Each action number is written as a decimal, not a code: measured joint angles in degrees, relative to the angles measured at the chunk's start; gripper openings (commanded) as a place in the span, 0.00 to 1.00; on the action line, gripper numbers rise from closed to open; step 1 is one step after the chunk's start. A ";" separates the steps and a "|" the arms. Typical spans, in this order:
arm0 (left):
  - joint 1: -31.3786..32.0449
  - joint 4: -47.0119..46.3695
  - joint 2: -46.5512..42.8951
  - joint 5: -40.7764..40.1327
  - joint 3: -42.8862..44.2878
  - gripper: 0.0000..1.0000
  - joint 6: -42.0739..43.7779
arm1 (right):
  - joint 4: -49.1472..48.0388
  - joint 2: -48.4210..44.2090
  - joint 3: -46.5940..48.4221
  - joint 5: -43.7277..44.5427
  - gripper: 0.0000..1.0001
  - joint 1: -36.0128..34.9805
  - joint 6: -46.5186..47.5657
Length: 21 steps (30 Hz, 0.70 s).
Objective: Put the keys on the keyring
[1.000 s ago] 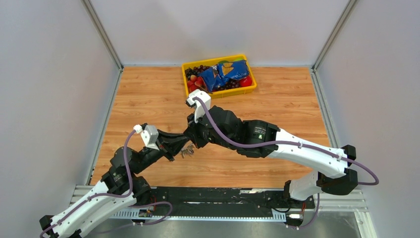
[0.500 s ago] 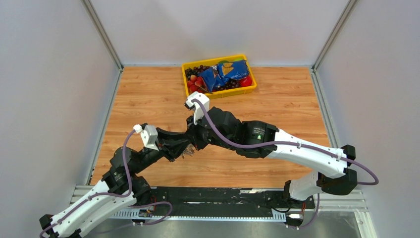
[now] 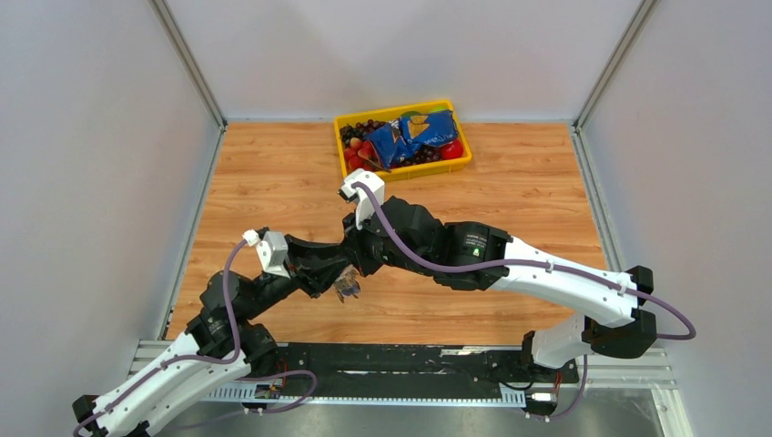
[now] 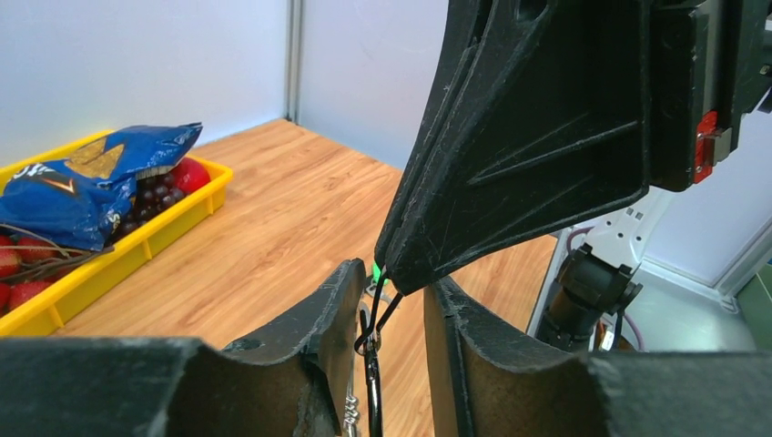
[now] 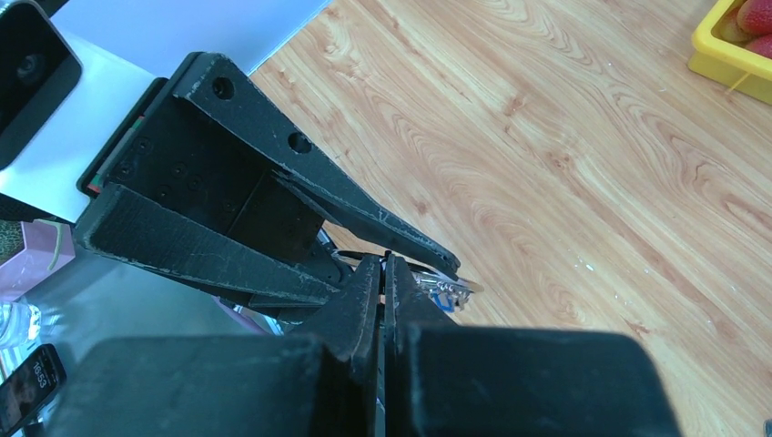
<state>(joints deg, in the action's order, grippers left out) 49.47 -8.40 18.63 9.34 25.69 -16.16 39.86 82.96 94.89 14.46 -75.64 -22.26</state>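
My right gripper (image 3: pixel 353 265) (image 5: pixel 384 259) is shut on the keyring (image 4: pixel 375 317), a thin dark wire loop pinched at its fingertips above the wooden table. From the loop hangs a bunch of small silvery keys (image 3: pixel 347 288) (image 5: pixel 446 291), one with a blue tag. A bright green tag (image 4: pixel 375 270) peeks out just behind the right fingertips. My left gripper (image 3: pixel 340 272) (image 4: pixel 396 275) stands open, with a finger on each side of the hanging loop. I cannot tell whether its left finger (image 4: pixel 332 314) touches the wire.
A yellow tray (image 3: pixel 410 169) (image 4: pixel 109 266) sits at the back of the table with a blue snack bag (image 3: pixel 414 137), grapes and strawberries in it. Grey walls enclose the table on the left, right and back.
The left gripper's jaws have parted. The key bunch now hangs a little lower under the two gripper tips. The right gripper stays shut in place.
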 measured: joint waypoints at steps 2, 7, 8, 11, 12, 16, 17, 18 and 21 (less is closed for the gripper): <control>0.00 0.07 -0.39 -0.26 0.00 0.43 0.04 | 0.13 0.00 -0.02 0.00 0.00 0.00 0.00; 0.00 0.50 -0.70 -0.76 0.00 0.46 0.11 | 0.17 0.00 0.00 0.00 0.00 0.00 -0.02; 0.00 0.55 -0.70 -0.83 0.00 0.47 0.09 | 0.17 0.00 -0.02 0.00 0.00 0.00 -0.02; 0.00 0.57 -0.70 -0.90 0.00 0.47 0.11 | 0.17 0.00 -0.02 0.00 0.00 0.00 -0.07; 0.00 0.59 -0.70 -0.92 0.00 0.47 0.11 | 0.17 0.00 0.00 0.00 0.00 0.00 -0.13; 0.00 0.68 -0.70 -1.29 0.00 0.45 0.26 | 0.17 0.00 0.00 -0.02 0.00 0.00 -0.20; 0.00 0.66 -0.70 -1.36 0.00 0.43 0.28 | 0.15 0.00 0.00 -0.04 0.00 0.00 -0.20; 0.02 0.68 -0.70 -1.44 0.00 0.42 0.37 | 0.15 0.00 0.00 -0.04 0.00 0.00 -0.20; 0.02 0.70 -0.70 -1.49 0.00 0.40 0.87 | 0.15 0.00 0.02 -0.02 0.00 0.02 -0.24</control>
<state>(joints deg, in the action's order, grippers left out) 49.50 -7.70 17.93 7.86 25.69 -15.29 40.01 82.96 94.91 14.44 -75.61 -22.50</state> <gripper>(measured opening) 0.419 0.010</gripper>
